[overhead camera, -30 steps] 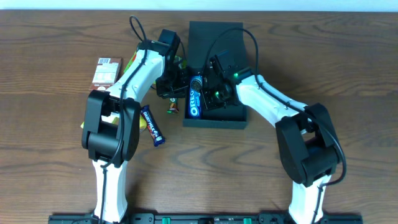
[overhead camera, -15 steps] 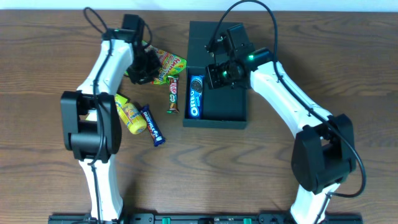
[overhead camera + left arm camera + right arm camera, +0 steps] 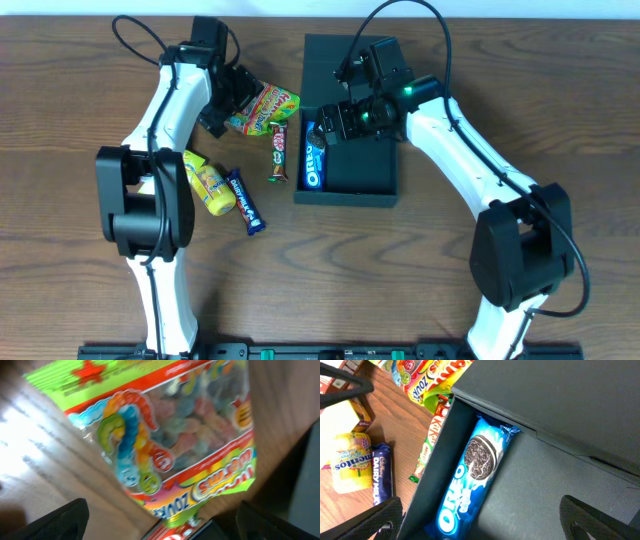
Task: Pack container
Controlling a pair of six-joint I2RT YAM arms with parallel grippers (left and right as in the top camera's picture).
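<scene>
The container [image 3: 362, 168] is a dark teal box in the middle of the table, its flap lid [image 3: 345, 60] lying open behind it. A blue Oreo pack [image 3: 314, 160] lies inside along the left wall. My right gripper [image 3: 340, 124] hovers open over the box's back left part. In the right wrist view the Oreo pack [image 3: 470, 485] and bare box floor [image 3: 545, 480] lie between the spread fingers [image 3: 375, 520]. My left gripper [image 3: 232, 103] stands open at the gummy worm bag [image 3: 266, 108], left of the box. That bag [image 3: 165, 445] fills the left wrist view, nothing gripped.
Left of the box lie a KitKat bar [image 3: 279, 150], a yellow Mentos pack [image 3: 207, 182] and a blue Dairy Milk bar [image 3: 245, 200]. Both arms' cables loop over the back of the table.
Both grippers have gone from shut to open. The left arm swung from the box's left side out to the gummy bag. The right gripper drew back slightly over the box.
</scene>
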